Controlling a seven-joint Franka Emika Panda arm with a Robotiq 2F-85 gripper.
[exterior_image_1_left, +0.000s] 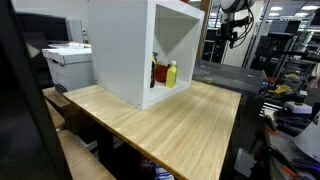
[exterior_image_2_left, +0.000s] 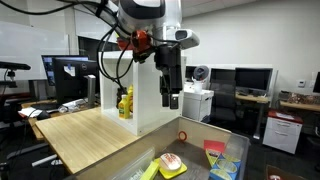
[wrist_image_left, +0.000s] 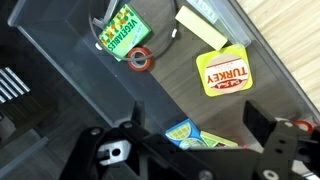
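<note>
While spread, angular claw over flat yellow turkey pack

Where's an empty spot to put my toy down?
The wooden table is bare in front of the white box, out to its edges. The grey bin under the tool is crowded: turkey pack, vegetables pack, red ring. The box's shelf holds bottles.

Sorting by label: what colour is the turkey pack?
The turkey pack is yellow with red lettering; wrist view shows it best.
</note>
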